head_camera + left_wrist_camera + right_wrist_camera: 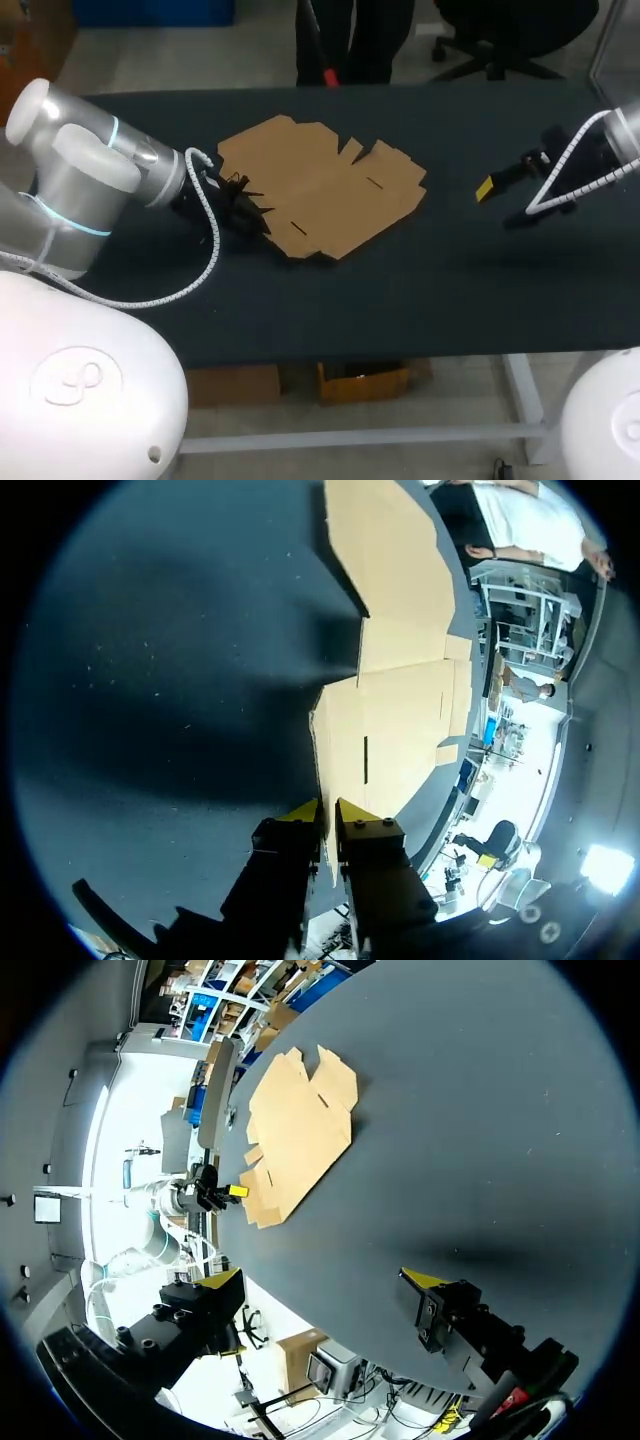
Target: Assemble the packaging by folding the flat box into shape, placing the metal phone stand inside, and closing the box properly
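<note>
The flat brown cardboard box lies unfolded on the black table, left of centre. My left gripper is at the box's near left edge, low over the table. In the left wrist view its yellow-tipped fingers stand close together with the edge of the box pinched between them. My right gripper hovers over bare table to the right of the box, wide open and holding nothing. From the right wrist view the box lies well ahead, with the left gripper at its far side. No phone stand shows.
The black table has bare surface in front of the box and between the box and my right gripper. The table's near edge runs well below the box in the head view.
</note>
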Tool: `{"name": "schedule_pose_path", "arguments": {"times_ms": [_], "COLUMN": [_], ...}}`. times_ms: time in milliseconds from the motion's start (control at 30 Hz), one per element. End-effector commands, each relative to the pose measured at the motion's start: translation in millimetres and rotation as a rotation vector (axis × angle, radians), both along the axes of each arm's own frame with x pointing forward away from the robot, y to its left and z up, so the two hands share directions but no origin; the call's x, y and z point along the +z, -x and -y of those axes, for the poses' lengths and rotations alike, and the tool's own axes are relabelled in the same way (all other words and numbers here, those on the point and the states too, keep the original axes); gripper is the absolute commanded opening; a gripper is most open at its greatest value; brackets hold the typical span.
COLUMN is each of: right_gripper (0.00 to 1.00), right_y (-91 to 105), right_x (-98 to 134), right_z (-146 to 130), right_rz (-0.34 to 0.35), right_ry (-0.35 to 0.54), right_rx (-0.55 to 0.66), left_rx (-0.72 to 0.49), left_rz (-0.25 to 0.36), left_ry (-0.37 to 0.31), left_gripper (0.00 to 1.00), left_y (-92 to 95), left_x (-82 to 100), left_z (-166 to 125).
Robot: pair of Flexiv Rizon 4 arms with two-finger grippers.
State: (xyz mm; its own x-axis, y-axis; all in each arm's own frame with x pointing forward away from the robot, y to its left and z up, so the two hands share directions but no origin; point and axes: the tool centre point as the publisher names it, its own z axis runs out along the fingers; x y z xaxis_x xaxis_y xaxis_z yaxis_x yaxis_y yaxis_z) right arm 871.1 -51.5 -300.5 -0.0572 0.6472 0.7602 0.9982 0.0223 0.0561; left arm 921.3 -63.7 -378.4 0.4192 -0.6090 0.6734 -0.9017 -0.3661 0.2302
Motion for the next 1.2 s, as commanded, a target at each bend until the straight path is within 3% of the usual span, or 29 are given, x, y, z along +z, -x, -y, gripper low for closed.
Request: {"name": "schedule_pose_path", "arguments": {"times_ms": [33, 100, 167, 433, 533, 567, 600, 933, 1033, 1067, 1133, 1200], "right_gripper": [1.0, 1.0, 1.0, 1.0, 1.0, 1.0, 1.0, 1.0, 1.0, 1.0, 1.0, 1.0], "right_y": [2.3, 3.2, 4.5, 5.7, 6.6, 6.8, 7.1, 8.9, 8.8, 8.6, 8.1, 7.6], "right_x": [0.8, 1.1, 1.7, 2.1, 2.2, 2.0, 1.9, 1.1, 0.8, 0.7, 0.8, 1.0], "right_z": [1.6, 2.1, 2.0, 3.3, 3.5, 4.1, 4.6, 6.9, 6.7, 6.7, 6.4, 6.1], "right_rz": [0.001, 0.002, 0.003, 0.005, 0.005, 0.005, 0.004, 0.003, 0.002, 0.002, 0.001, 0.001], "right_ry": [-0.003, -0.003, -0.003, -0.004, -0.005, -0.005, -0.005, -0.007, -0.007, -0.007, -0.007, -0.006], "right_rx": [0.0, -0.001, -0.002, -0.003, -0.003, -0.003, -0.004, -0.01, -0.009, -0.008, -0.007, -0.006], "left_rx": [-0.033, -0.031, -0.024, 0.016, 0.027, 0.029, 0.03, 0.017, 0.021, 0.022, 0.016, 0.001], "left_rz": [-0.037, -0.034, -0.037, -0.047, -0.051, -0.051, -0.05, -0.057, -0.07, -0.075, -0.079, -0.083], "left_ry": [-0.029, -0.031, -0.013, 0.032, 0.043, 0.048, 0.054, 0.075, 0.074, 0.071, 0.054, 0.046], "left_gripper": [0.58, 0.78, 0.88, 0.82, 0.66, 0.54, 0.5, 0.37, 0.29, 0.24, 0.0, 0.0], "left_y": [-2.7, -2.2, -3.0, -5.6, -7.9, -8.8, -9.6, -12.5, -13.4, -13.7, -14.0, -14.3], "left_x": [5.2, 6.2, 7.0, 3.8, -0.2, -1.0, -1.6, -6.1, -10.9, -12.0, -13.5, -13.5], "left_z": [-3.6, -5.6, -9.5, -14.5, -13.5, -13.5, -13.3, -4.2, -3.7, -3.7, -3.8, -4.1]}}
